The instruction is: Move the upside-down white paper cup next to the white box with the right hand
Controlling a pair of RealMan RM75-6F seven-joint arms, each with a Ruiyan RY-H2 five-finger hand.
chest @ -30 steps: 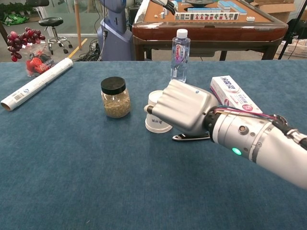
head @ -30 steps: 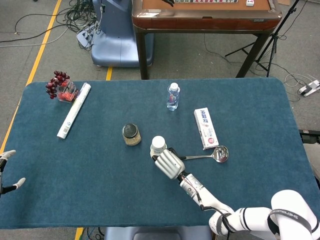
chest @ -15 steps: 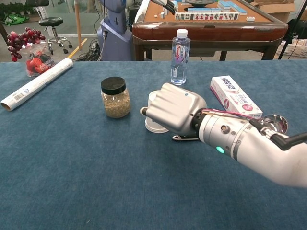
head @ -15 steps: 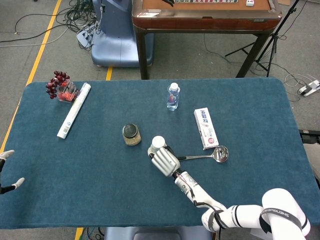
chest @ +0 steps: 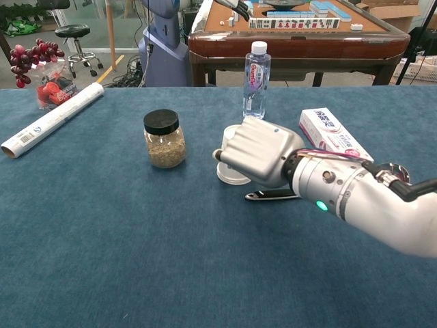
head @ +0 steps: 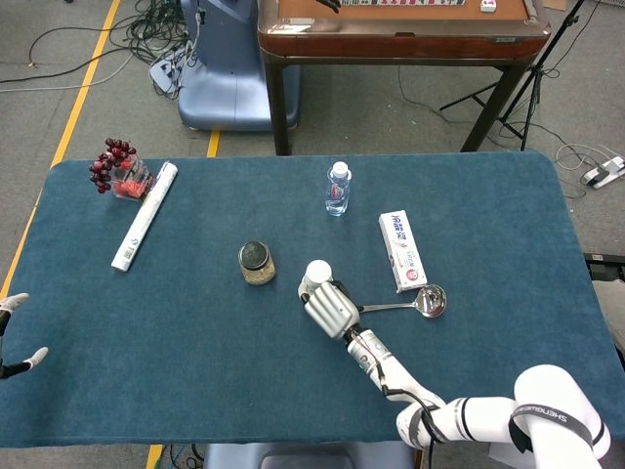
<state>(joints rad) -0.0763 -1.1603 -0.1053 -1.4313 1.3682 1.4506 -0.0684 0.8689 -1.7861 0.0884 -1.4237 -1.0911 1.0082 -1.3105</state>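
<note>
The upside-down white paper cup (head: 316, 273) stands on the blue tabletop near the middle, left of the white box (head: 402, 251). My right hand (head: 329, 306) wraps around the cup from its near side. In the chest view the right hand (chest: 258, 152) covers most of the cup (chest: 233, 175), and only its rim and part of its left side show. The white box (chest: 334, 135) lies a hand's width to the right. A metal spoon (head: 430, 300) lies between them, its handle (chest: 270, 196) under my wrist. My left hand (head: 14, 332) shows at the left edge, fingers apart, holding nothing.
A black-lidded jar (head: 257, 262) stands left of the cup. A water bottle (head: 338, 188) stands behind it. A paper roll (head: 145, 215) and a bunch of grapes (head: 116, 166) lie at the far left. A wooden table (head: 400, 39) stands beyond the far edge.
My right hand has slid the cup a short way to the right, toward the white box and away from the jar. The left hand has not moved.
</note>
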